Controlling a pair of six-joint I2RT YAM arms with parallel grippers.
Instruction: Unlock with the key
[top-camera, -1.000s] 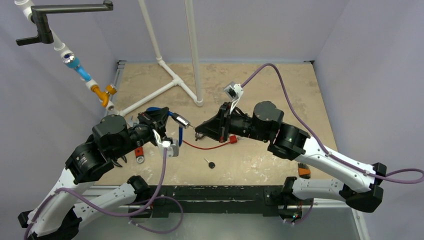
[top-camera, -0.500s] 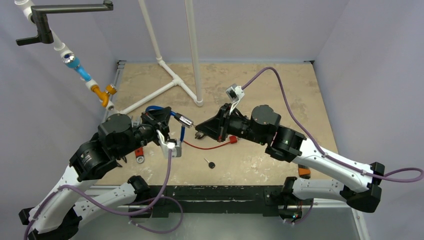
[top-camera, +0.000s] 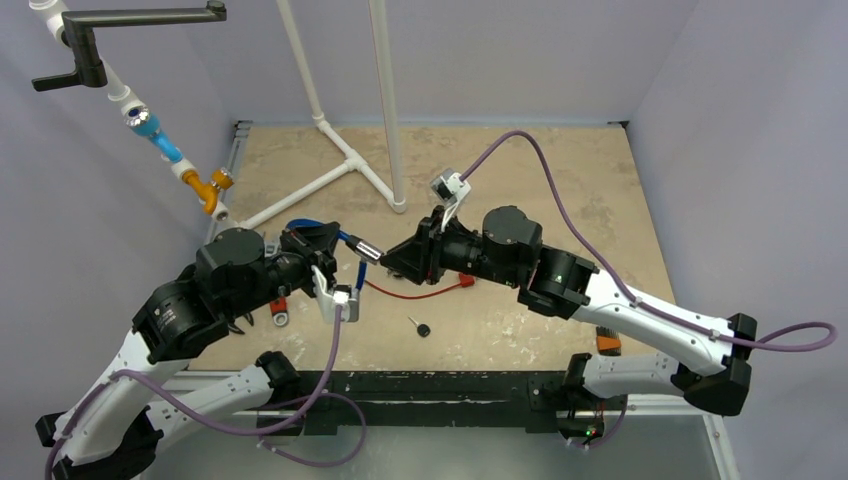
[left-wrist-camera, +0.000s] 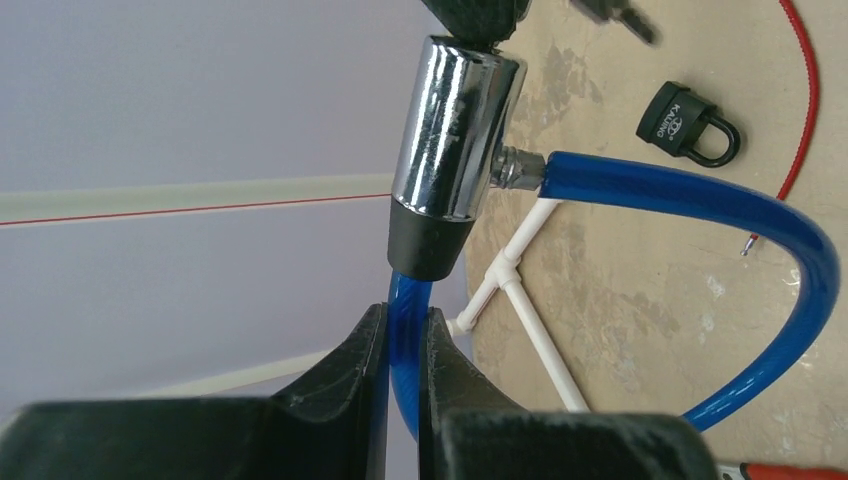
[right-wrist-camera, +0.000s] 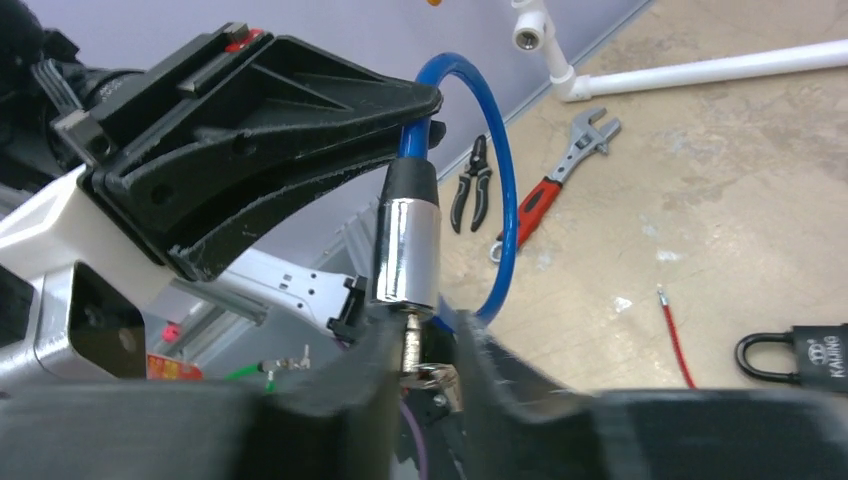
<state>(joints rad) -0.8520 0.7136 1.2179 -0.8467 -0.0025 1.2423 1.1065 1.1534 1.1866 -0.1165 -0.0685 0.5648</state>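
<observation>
Your left gripper (left-wrist-camera: 405, 340) clamps the blue cable (left-wrist-camera: 690, 195) just below the chrome cylinder (left-wrist-camera: 455, 120), upper centre of its wrist view. The key (right-wrist-camera: 413, 338) sits in the cylinder's end, half hidden between the fingers of your right gripper (right-wrist-camera: 425, 365) — whether they pinch it, you cannot tell.

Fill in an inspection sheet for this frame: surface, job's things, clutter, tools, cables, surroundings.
Surface: worn tan table, scuffed.
Job's things: blue cable lock held up; key in its chrome cylinder.
Clutter: black padlock, red wire, loose key, wrench, pliers, all on the table.
Tools: left tool shut on the lock's cable; right tool around the key, grip unclear.
Cables: purple leads loop from both wrists.
Surroundings: white pipe frame, plain walls.
</observation>
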